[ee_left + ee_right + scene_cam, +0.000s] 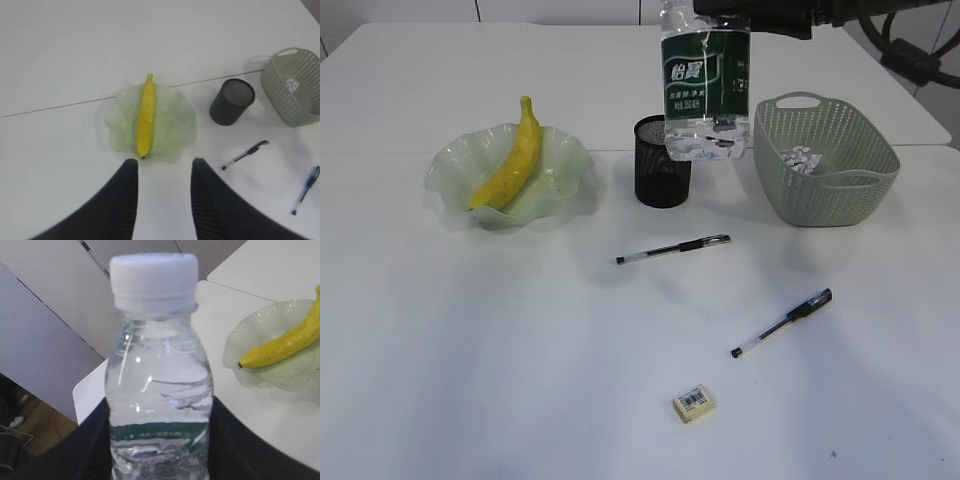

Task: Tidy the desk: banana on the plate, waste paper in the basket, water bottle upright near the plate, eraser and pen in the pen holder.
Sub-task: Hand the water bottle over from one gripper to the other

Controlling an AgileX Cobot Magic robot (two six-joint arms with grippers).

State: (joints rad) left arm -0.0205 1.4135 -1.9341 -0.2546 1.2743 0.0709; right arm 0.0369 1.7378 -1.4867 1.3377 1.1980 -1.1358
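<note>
My right gripper [160, 440] is shut on the water bottle [157, 375], cap up. In the exterior view the bottle [708, 90] hangs high above the desk, in front of the black pen holder [662, 165]. The banana [512, 158] lies in the pale-green plate [455, 170]. Waste paper [802, 160] sits inside the green basket [830, 190]. Two pens [672, 249] [782, 323] and the eraser [694, 403] lie on the white desk [470, 350]. My left gripper [162, 162] is open and empty, hovering high up, well away from the plate [177, 117] and banana [145, 117].
The pen holder [231, 102] stands between plate and basket [290, 95]. A seam crosses the desk behind the plate. The desk's far right corner lies behind the basket, with dark cables beyond it.
</note>
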